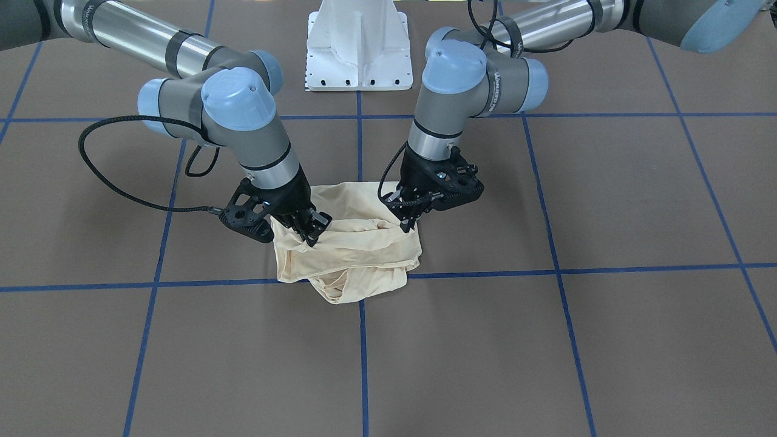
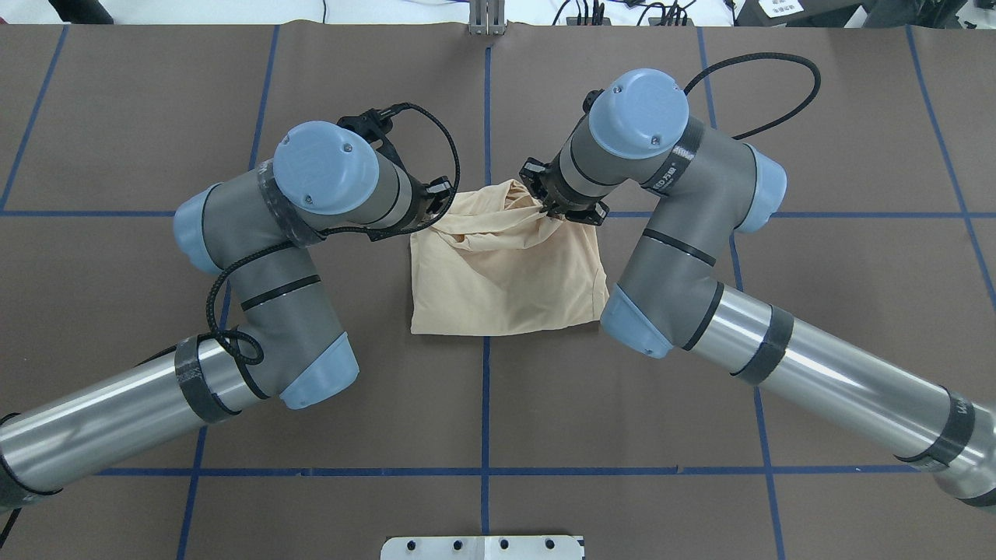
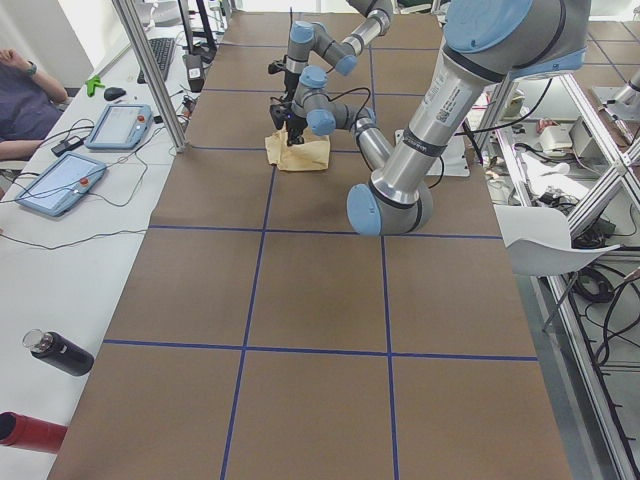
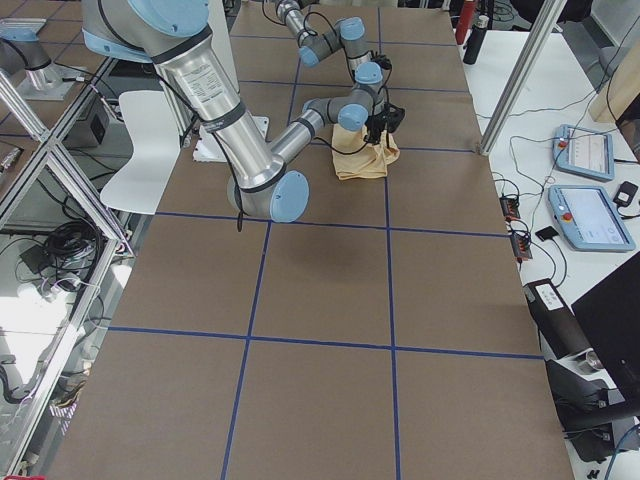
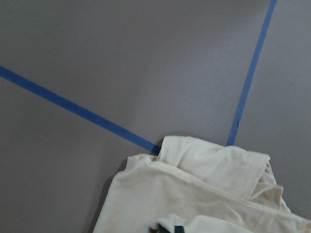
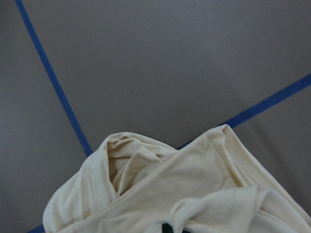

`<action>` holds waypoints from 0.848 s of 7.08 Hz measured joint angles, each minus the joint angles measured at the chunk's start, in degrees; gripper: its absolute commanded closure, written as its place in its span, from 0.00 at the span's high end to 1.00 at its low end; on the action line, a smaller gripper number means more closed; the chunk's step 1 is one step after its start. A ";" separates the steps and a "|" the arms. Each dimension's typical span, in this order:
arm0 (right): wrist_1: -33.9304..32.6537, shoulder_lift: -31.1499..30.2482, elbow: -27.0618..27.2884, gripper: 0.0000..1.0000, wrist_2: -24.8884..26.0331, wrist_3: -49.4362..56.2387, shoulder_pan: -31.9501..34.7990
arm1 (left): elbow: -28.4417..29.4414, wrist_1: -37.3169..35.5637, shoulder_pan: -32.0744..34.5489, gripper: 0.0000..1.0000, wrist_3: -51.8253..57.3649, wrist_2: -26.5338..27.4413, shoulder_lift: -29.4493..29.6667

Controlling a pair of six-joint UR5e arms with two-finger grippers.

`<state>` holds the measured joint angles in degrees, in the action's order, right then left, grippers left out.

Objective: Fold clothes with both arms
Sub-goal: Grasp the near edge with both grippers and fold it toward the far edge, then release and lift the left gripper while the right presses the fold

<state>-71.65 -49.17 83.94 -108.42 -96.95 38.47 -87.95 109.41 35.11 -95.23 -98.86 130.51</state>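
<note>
1. Watching the front view, I see the T-shirt (image 1: 355, 252) bunched on the table (image 1: 607, 340), lying over a crossing of blue tape lines (image 1: 485, 274).
2. Right fingers (image 1: 311, 229) are clamped on a lifted fold.
3. Left fingers (image 1: 405, 220) are clamped on the same fold nearby.

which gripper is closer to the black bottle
Left. The black bottle lies toward the robot's left; the left gripper grips the T-shirt on that side, the right gripper on the opposite side.

Grey-and-silver jointed arms (image 2: 272, 264) wear light blue joint caps (image 2: 320, 163) and black cables (image 1: 79, 147).
</note>
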 measured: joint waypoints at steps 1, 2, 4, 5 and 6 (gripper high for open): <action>2.55 0.60 -3.01 0.00 0.14 0.00 0.24 | 2.03 2.00 1.35 0.00 0.84 -0.03 0.13; 3.87 1.15 -5.18 0.00 0.31 -0.01 0.43 | 3.64 3.54 2.26 0.00 1.42 -0.08 0.16; 4.54 2.48 -7.85 0.00 0.81 -0.15 0.53 | 5.84 6.18 2.71 0.00 1.61 -0.16 0.36; 4.63 2.93 -8.23 0.87 0.88 -0.21 0.54 | 6.15 6.58 2.70 0.56 1.53 -0.20 0.74; 4.66 3.28 -8.32 0.99 0.96 -0.18 0.58 | 6.25 6.72 2.71 0.99 1.31 -0.27 1.23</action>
<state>-66.99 -45.89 75.62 -107.46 -97.13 39.05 -81.70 116.13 37.82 -93.92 -99.13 131.75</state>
